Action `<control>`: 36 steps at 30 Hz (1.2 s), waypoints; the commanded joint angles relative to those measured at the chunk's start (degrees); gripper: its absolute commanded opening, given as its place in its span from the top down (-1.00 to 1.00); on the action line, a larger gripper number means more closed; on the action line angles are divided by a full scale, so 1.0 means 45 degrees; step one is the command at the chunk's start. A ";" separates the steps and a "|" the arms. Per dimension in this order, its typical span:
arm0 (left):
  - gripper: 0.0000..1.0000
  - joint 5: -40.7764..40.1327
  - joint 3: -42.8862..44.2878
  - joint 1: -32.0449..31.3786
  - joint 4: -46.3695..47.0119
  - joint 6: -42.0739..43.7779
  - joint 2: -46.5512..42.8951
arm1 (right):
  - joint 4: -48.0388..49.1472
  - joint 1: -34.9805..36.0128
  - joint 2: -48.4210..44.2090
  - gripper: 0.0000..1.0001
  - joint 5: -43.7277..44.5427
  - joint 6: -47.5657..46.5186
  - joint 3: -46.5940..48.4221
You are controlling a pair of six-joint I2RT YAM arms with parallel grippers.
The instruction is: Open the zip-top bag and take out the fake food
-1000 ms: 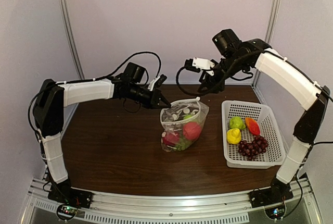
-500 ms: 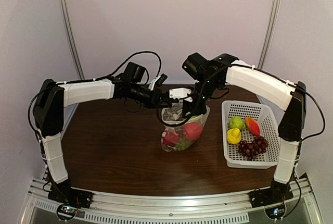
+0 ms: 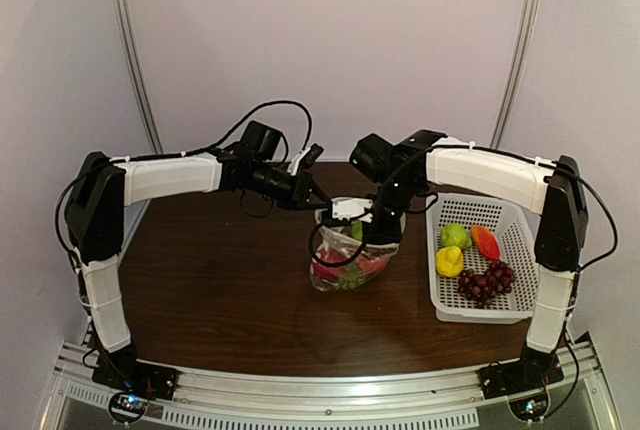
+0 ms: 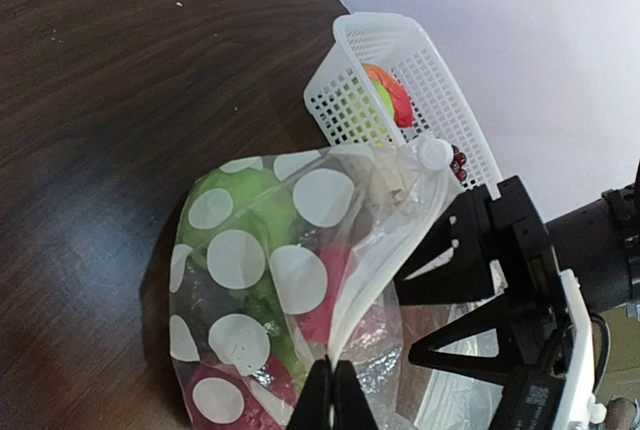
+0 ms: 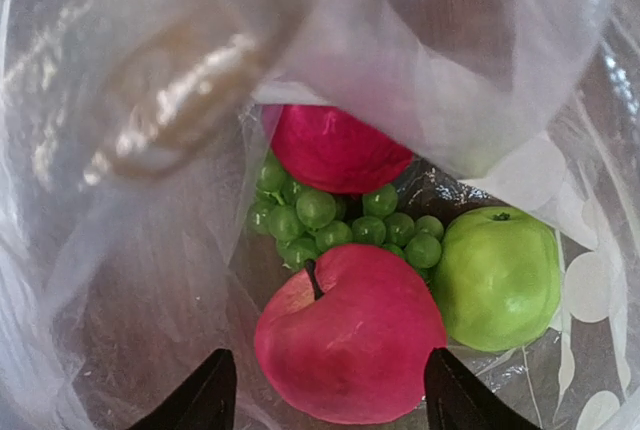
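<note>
The zip-top bag (image 3: 347,262), clear with white dots (image 4: 236,258), stands on the table with its mouth held up. My left gripper (image 4: 333,396) is shut on the bag's rim at its far left edge (image 3: 317,201). My right gripper (image 3: 377,228) reaches down inside the bag's mouth, and its black fingers (image 4: 462,288) show through the plastic. In the right wrist view that gripper (image 5: 325,405) is open, one fingertip on each side of a red apple (image 5: 350,340) without touching it. Around the apple lie green grapes (image 5: 340,220), a green apple (image 5: 498,275) and another red fruit (image 5: 335,145).
A white perforated basket (image 3: 520,218) stands right of the bag and holds a green fruit (image 3: 455,236), an orange-red piece (image 3: 486,242), a yellow lemon (image 3: 449,261) and purple grapes (image 3: 487,282). The basket's corner (image 4: 345,60) is close to the right of the bag.
My right arm has swung down from above the table's back and gone into the bag's mouth, jaws now wide. The left gripper has kept its hold on the rim.
</note>
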 commanded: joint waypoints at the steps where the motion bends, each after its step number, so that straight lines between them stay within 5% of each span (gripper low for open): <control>1: 1.00 -0.0089 -0.0117 -0.0080 0.0386 -0.0111 0.0390 | 0.0920 0.0011 -0.0243 -0.38 0.1140 0.0519 -0.0716; 23: 1.00 -0.0085 -0.0115 -0.0080 0.0380 -0.0111 0.0412 | 0.3545 0.0011 0.0796 -0.75 0.4731 0.1272 -0.2765; 30: 1.00 -0.0089 -0.0115 -0.0100 0.0393 -0.0073 0.0393 | 0.4247 -0.0126 0.0905 -0.25 0.5012 0.1387 -0.2859; 36: 1.00 -0.0069 -0.0095 -0.0100 0.0376 -0.0072 0.0373 | 0.3782 -0.0120 -0.0386 -0.04 0.3784 0.1389 -0.1872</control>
